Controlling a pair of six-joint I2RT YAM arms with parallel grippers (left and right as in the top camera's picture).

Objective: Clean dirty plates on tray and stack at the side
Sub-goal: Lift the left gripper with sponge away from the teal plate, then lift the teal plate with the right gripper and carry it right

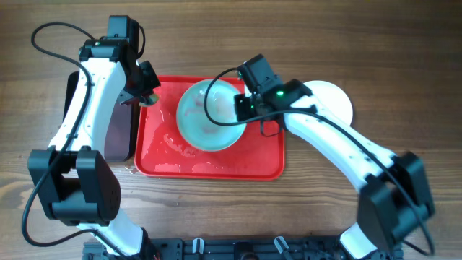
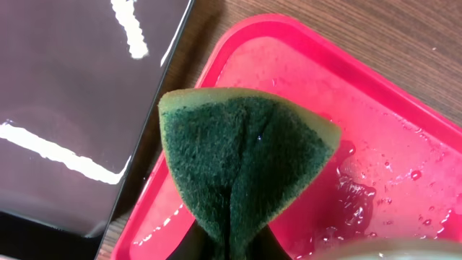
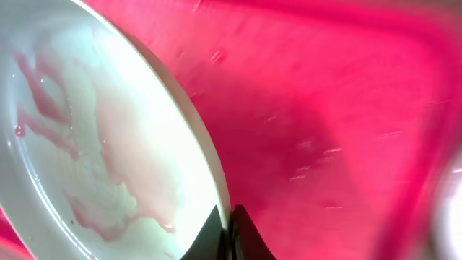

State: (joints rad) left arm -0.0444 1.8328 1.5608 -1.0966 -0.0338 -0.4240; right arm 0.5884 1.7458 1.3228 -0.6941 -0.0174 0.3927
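A pale turquoise plate is held tilted over the red tray. My right gripper is shut on the plate's right rim; in the right wrist view the fingers pinch the rim of the wet plate, with the tray behind it. My left gripper is shut on a green scouring sponge over the tray's far left corner. A white plate lies on the table right of the tray, partly hidden under the right arm.
A black tray lies left of the red tray, under the left arm; it also shows in the left wrist view. Water drops and smears wet the red tray's floor. Wooden table all around.
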